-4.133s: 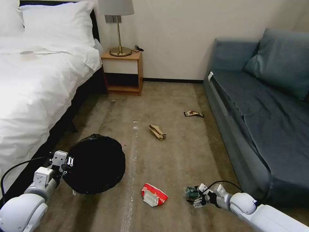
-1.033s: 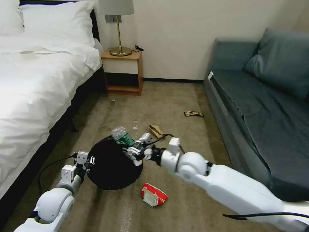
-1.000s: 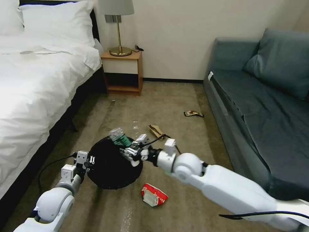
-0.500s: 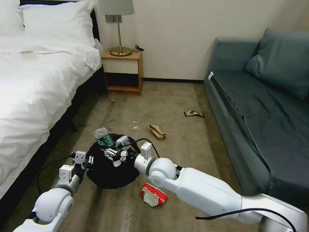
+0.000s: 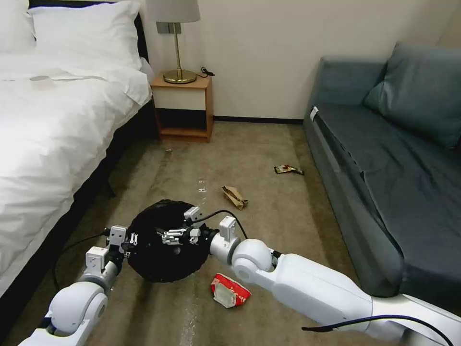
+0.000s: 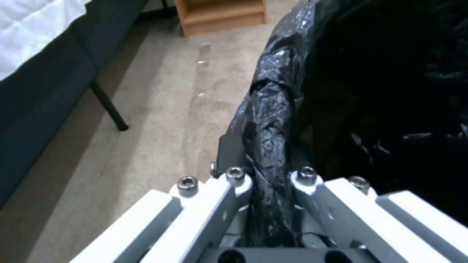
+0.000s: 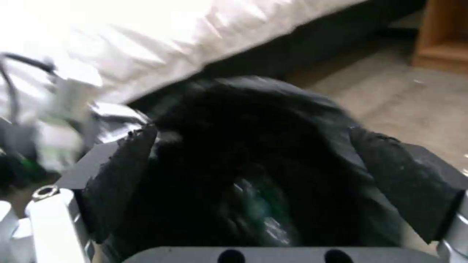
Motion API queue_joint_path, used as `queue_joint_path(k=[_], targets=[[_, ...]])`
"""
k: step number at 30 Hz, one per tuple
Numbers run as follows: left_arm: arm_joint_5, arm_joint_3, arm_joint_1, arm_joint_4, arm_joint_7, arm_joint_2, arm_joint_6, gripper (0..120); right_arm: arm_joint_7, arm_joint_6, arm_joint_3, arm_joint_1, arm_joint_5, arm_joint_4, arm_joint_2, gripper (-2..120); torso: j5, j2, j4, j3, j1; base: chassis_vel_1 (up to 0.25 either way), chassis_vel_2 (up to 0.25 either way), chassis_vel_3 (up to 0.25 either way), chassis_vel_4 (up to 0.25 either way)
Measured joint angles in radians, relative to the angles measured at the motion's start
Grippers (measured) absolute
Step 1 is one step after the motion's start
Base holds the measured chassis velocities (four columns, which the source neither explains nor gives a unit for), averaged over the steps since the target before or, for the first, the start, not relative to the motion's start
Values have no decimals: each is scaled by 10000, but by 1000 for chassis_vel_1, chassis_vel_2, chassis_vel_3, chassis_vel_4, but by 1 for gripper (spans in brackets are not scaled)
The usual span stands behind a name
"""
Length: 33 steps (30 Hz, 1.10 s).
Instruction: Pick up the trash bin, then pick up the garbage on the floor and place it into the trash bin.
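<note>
Your left gripper [image 5: 126, 239] is clamped on the bag-lined rim of the trash bin [image 5: 158, 259], held above the carpet [image 5: 269, 226]; your right gripper [image 5: 178, 236] hangs over its mouth, jaws spread and empty; the bottle [image 7: 256, 210] lies inside; the red-and-white packet [image 5: 229, 290] rests just beside the bin.

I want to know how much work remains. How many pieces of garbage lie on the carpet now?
3. A red-and-white packet lies beside the right arm, a brown paper bag past the trash bin, and a dark wrapper near the sofa. More may be hidden behind the arms.
</note>
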Motion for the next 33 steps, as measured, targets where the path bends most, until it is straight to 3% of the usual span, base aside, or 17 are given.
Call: queue_joint_path(k=[1,8,14,26,29,33], targets=[[-2,-156,104,0,17,99,-26,3,47,-92,24,-106,7,113,-479,100,-1,0,-2,0,0,0,0,0,0],[8,-816,447,41,142,377,-172,3,-52,-296,238,-857,-492,237,-1632,100,2,0,-1,0,0,0,0,0,0],[106,-897,548,80,178,366,-208,3,-207,-783,282,-1849,-1128,98,-2158,100,-1,0,-2,-1,0,0,0,0,0],[230,-1176,784,26,233,297,-259,3,-968,-1450,277,-3015,-2077,-897,-2118,100,-1,-2,-1,-1,-1,0,0,0,0],[302,-1416,1040,-118,333,188,-333,3,-1493,-1233,158,-3144,-2696,-2097,-1560,100,-1,-1,-1,0,0,0,0,0,0],[321,-1504,1145,-160,368,157,-360,3,-1634,-1030,138,-3183,-2925,-2535,-1306,100,-1,-1,-1,0,0,0,0,0,0]])
